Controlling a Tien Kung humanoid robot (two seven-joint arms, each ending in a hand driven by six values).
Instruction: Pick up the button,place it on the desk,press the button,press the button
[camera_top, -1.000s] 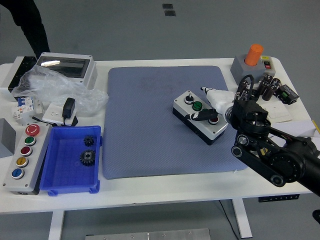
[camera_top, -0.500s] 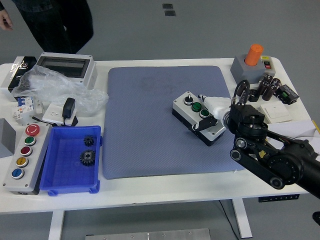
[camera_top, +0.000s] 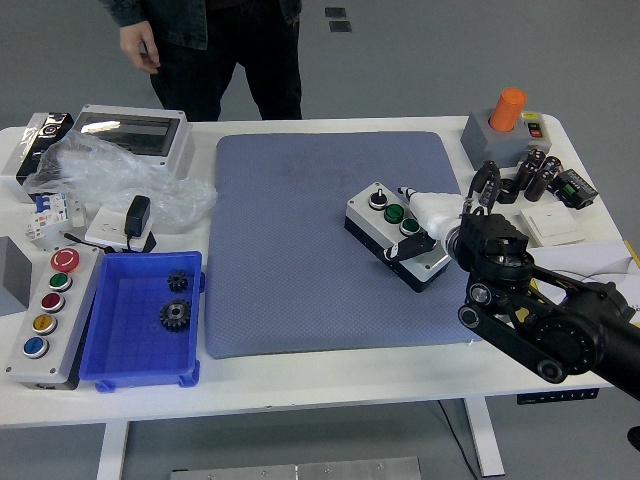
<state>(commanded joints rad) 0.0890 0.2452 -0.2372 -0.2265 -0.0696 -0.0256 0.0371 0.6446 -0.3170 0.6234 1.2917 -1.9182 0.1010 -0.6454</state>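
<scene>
A grey button box (camera_top: 384, 225) with a black, a green and another green-capped button lies tilted on the blue-grey mat (camera_top: 300, 240), right of its centre. My right hand (camera_top: 418, 232) reaches in from the right, holding nothing. One black finger (camera_top: 408, 247) lies across the box's near end, covering the spot where a red button showed earlier. A white finger (camera_top: 430, 208) rests beside the box's right edge, and the other fingers curl up behind the wrist. The left arm is out of view.
A person (camera_top: 215, 45) stands at the far side, one hand hanging. At the left are a blue tray (camera_top: 110, 345) with gears, a several-button control panel (camera_top: 50, 315), a plastic bag and an enclosure (camera_top: 135, 135). An orange-knob switch box (camera_top: 505, 125) and small parts sit at the right.
My black finger slid from beside the green button down onto the red button and stays there. The person walked in from the left to stand behind the table.
</scene>
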